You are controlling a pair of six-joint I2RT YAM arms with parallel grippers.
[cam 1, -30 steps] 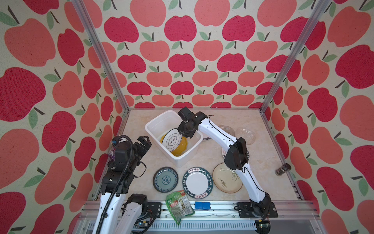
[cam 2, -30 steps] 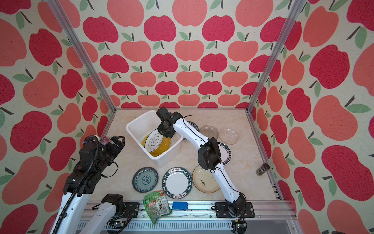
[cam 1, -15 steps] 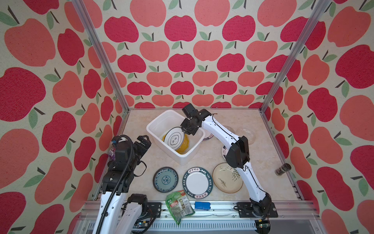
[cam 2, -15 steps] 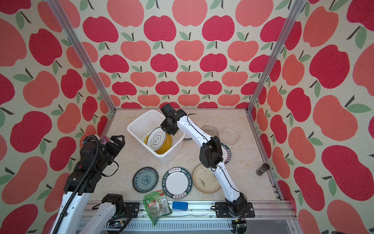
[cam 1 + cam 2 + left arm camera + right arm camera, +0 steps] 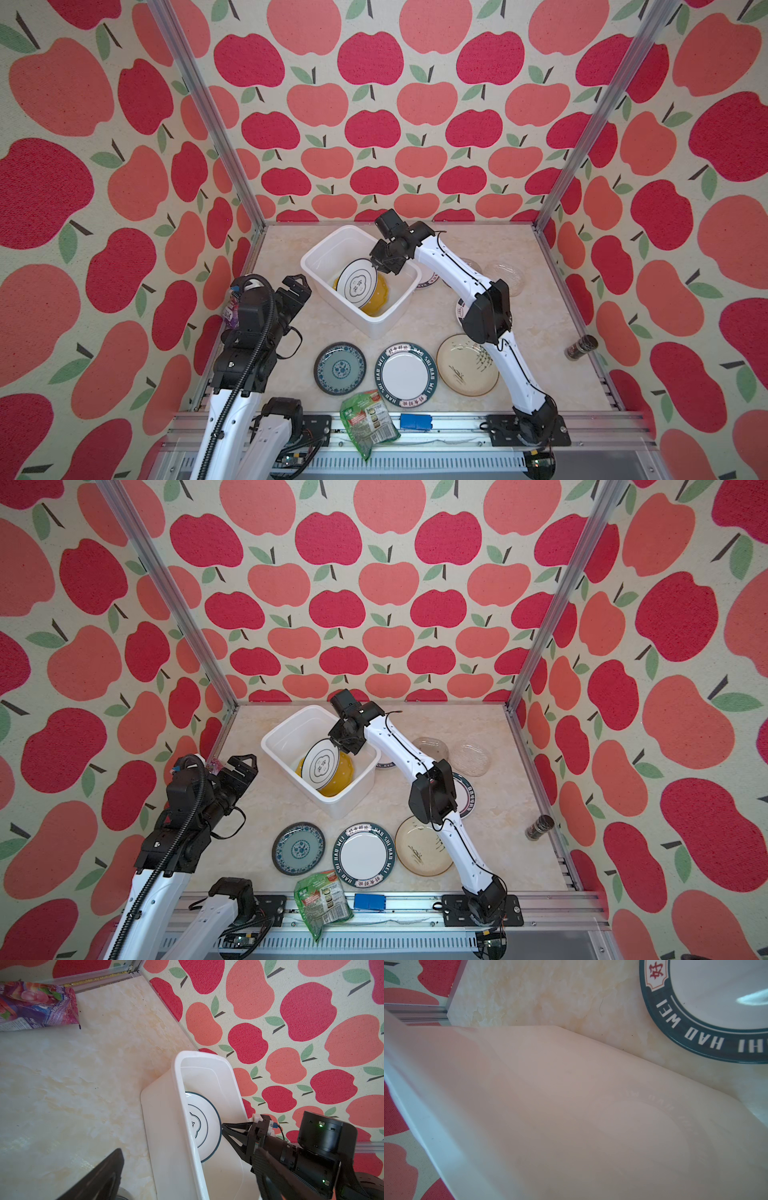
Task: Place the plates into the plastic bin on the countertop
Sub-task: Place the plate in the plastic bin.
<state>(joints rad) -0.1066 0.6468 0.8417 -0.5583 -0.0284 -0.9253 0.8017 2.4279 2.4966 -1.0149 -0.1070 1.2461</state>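
Over the bin [image 5: 308,266], at its far right corner: right gripper [image 5: 381,269] reaches in from above, jaws pinched on the upper rim of the ringed plate [image 5: 360,285]. That plate hangs tilted inside the bin, with its lower part over the yellow plate [image 5: 377,301] on the bin floor. Whether the two touch cannot be told. The left wrist view agrees: fingertips sit on the plate's edge, and the plate is within the walls.

Left gripper [image 5: 297,286]: jaws spread wide with nothing between them. It hangs just left of the bin, apart from its wall.

Countertop [image 5: 540,316] around the bin:
- In front: a row of blue-green plate [image 5: 340,368], lettered plate [image 5: 406,375] and cream plate [image 5: 467,365], all lying flat with rims near each other.
- Right: second lettered plate [image 5: 708,1007] just beside the wall, mostly hidden by the arm in both top views. A third lettered plate [image 5: 468,798] lies partly under the right elbow.
- Further right: smoky glass plate [image 5: 430,746], partly behind the arm, and clear glass plate [image 5: 471,757] beside it.
- Green packet [image 5: 368,419] lies in front of the bin, beyond the row, on the front rail.
- Jar [image 5: 581,347] stands well right of the bin.
- Purple packet [image 5: 35,1007] lies left of the bin.

Right wrist view: the bin's outer wall fills most of it, blurred.
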